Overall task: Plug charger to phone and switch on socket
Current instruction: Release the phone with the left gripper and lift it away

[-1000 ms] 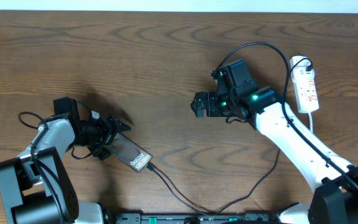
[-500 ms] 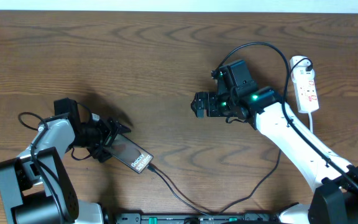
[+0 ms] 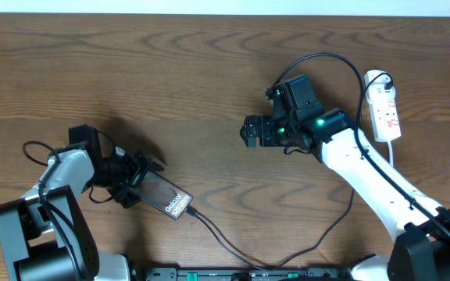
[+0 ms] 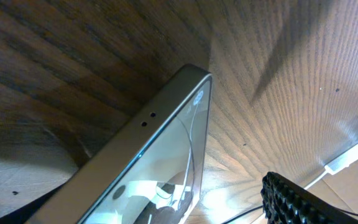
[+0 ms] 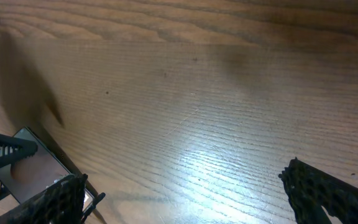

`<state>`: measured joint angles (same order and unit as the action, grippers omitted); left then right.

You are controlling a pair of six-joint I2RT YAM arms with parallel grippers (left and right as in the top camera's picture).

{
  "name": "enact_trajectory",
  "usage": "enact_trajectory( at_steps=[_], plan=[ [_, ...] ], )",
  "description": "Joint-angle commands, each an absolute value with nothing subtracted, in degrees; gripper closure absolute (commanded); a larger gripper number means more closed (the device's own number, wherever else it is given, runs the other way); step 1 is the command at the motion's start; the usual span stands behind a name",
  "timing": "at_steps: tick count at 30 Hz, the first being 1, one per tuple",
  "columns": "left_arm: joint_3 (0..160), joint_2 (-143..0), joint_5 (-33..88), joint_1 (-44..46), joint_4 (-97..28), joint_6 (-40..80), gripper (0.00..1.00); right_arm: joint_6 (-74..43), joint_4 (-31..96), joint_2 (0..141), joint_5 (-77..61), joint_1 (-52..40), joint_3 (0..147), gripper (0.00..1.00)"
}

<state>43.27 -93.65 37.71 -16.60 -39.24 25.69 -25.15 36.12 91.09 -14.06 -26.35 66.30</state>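
At 8 o'clock the left tool clamps the phone, charger apparently seated. Steady it while your right tool, fingers apart, stays still, short of the socket at 2 o'clock.

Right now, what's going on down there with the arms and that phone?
Left jaws at the phone, grip unclear. Right jaws open, empty, mid-table. Charger at phone's end. Socket untouched, nothing in the way.

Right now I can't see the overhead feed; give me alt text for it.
The left gripper is at one end of the phone on a wooden table, with the charger running from the phone's other end. The right gripper hovers open mid-table, left of the white socket.
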Motion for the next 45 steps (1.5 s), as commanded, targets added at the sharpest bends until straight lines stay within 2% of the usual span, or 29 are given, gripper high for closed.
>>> enact_trajectory(
  at_steps=[1, 18, 29, 39, 45],
  plan=[
    [41.52, -95.46, 27.03, -16.53, -39.03, 24.86, 0.15, -24.56, 36.05, 90.32, -13.58, -26.68, 66.96, 0.01],
    [41.52, -95.46, 23.46, -16.53, -38.7, 24.73, 0.15, -24.56, 36.1, 90.32, -13.58, -26.68, 66.96, 0.01],
    [44.51, -93.45, 23.27, -16.53, -37.12, 18.2, 0.14, -24.56, 36.05, 90.32, -13.13, -26.68, 66.96, 0.01],
    [45.91, -76.79, 23.27, -16.36, -37.34, 10.04, 0.14, -24.56, 36.03, 90.32, -12.97, -26.68, 66.96, 0.01],
    [45.89, -63.09, 23.22, -11.92, -37.12, 1.91, 0.14, -24.56, 35.99, 90.32, -12.97, -26.68, 66.96, 0.01]
  ],
)
